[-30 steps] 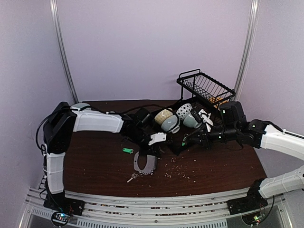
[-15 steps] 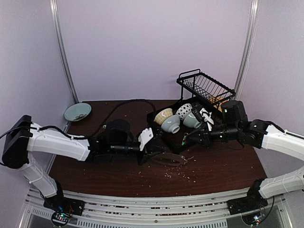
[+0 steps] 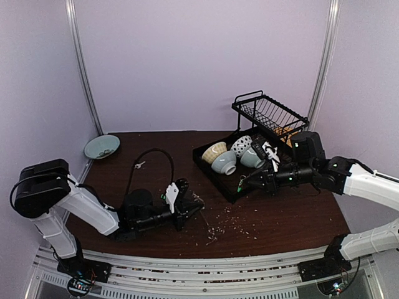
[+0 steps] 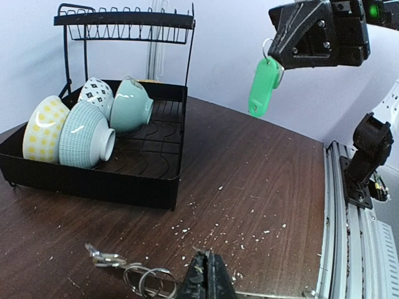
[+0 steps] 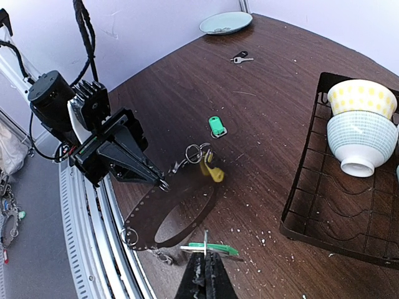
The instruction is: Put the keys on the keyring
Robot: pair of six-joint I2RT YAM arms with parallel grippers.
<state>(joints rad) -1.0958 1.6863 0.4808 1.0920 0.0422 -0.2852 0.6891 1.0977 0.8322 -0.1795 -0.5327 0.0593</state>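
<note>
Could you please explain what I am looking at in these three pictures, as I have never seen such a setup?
These are two robot arms bolted at a table's near edge, each ending in a two-finger pincer. One picture looks down from above and behind; the other two come from cameras on each wrist. On the brown table stand a black dish rack with bowls and a teal plate; loose keys lie about. The left pincer pinches a large flat keyring; the right pincer holds a green-tagged key in the air.
</note>
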